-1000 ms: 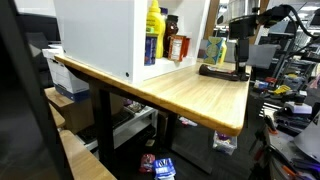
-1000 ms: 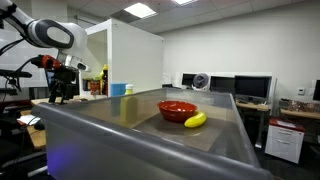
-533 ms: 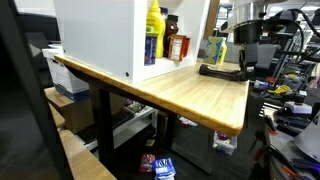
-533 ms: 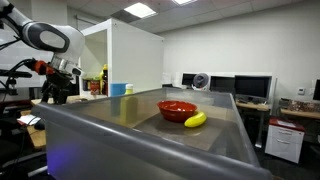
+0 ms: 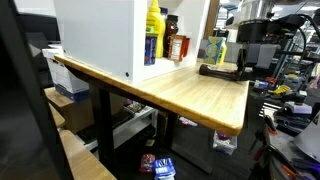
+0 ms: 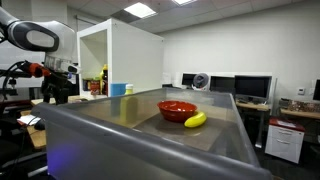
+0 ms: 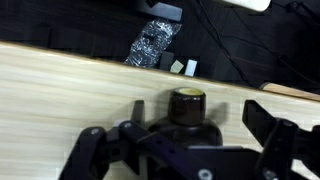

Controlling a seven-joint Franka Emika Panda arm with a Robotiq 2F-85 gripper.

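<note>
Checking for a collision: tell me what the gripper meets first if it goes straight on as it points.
Probably the dark round-topped object standing on the wooden table; in the wrist view it sits centred in the open gripper. Depth to it is unclear.

**Arm swings off sideways**

The end effector [image 5: 250, 66] has slid along the table's [image 5: 190, 95] far edge, away from the white cabinet [image 5: 100, 35]. The arm's elbow [image 6: 30, 38] has swung further out the same way.
</note>
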